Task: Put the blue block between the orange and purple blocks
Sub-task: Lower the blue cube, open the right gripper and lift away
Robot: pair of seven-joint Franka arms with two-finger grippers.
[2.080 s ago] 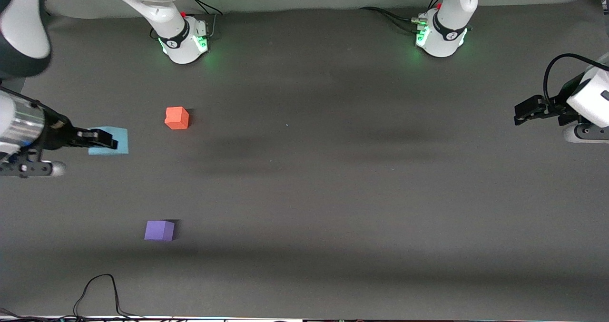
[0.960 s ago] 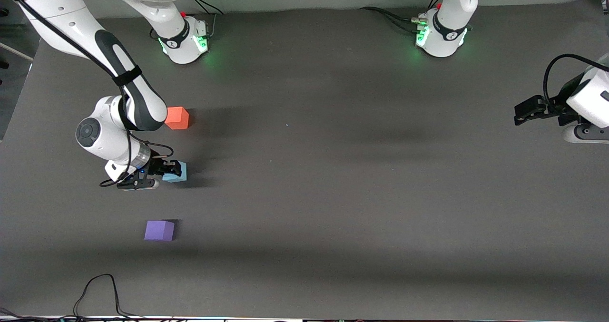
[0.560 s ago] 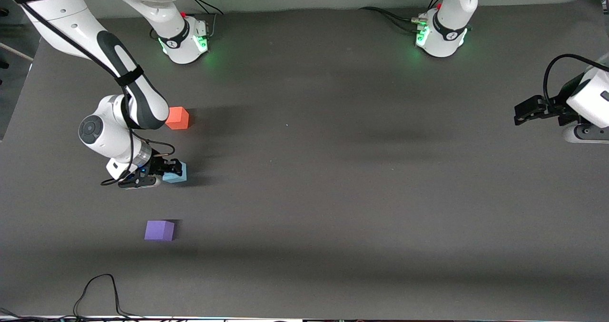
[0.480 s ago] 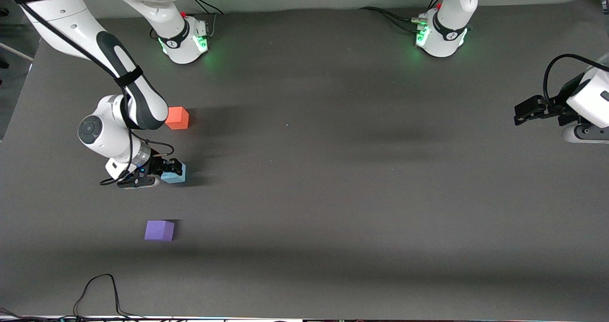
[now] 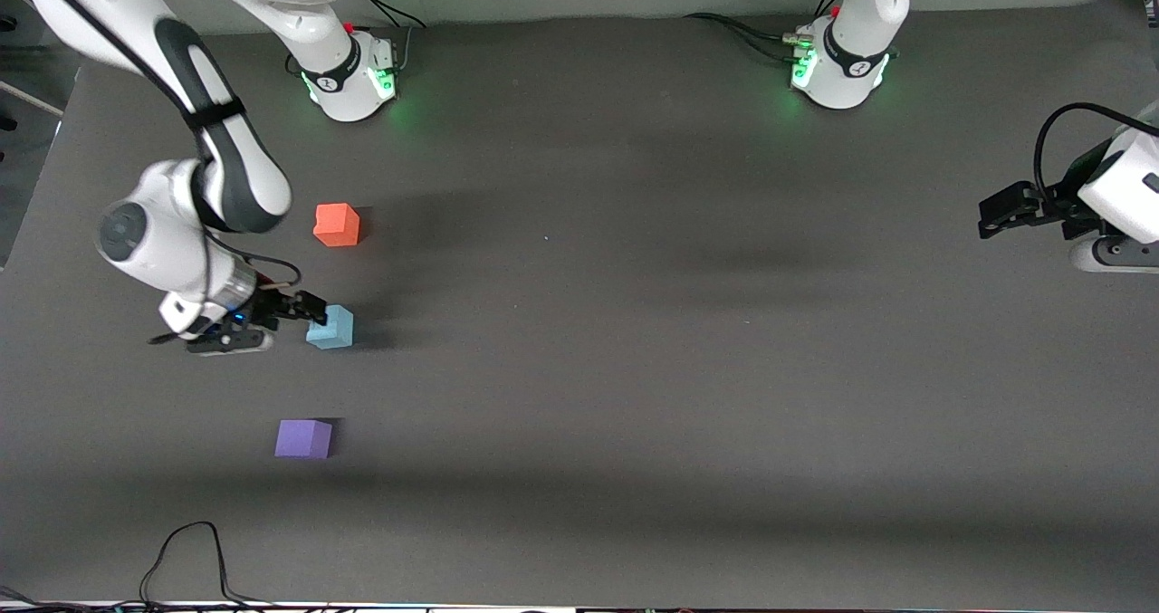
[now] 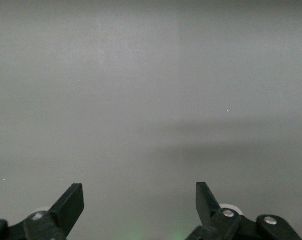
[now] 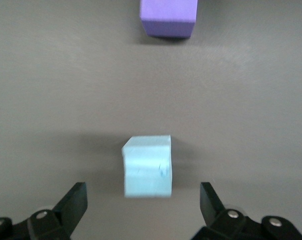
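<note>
The blue block (image 5: 330, 328) rests on the table between the orange block (image 5: 337, 225) and the purple block (image 5: 303, 438). My right gripper (image 5: 303, 308) is open and empty, just off the blue block toward the right arm's end of the table. In the right wrist view the blue block (image 7: 147, 165) lies free ahead of the open fingers, with the purple block (image 7: 168, 17) past it. My left gripper (image 5: 1000, 213) is open and empty, waiting at the left arm's end of the table.
The dark grey table mat (image 5: 634, 368) is bare around the blocks. A black cable (image 5: 186, 550) loops at the table's edge nearest the front camera. The two arm bases (image 5: 349, 74) stand along the back edge.
My right gripper brought the blue block in between the orange and purple blocks, set it down, opened, and has now drawn back from it toward the right arm's end. The left arm has not moved.
</note>
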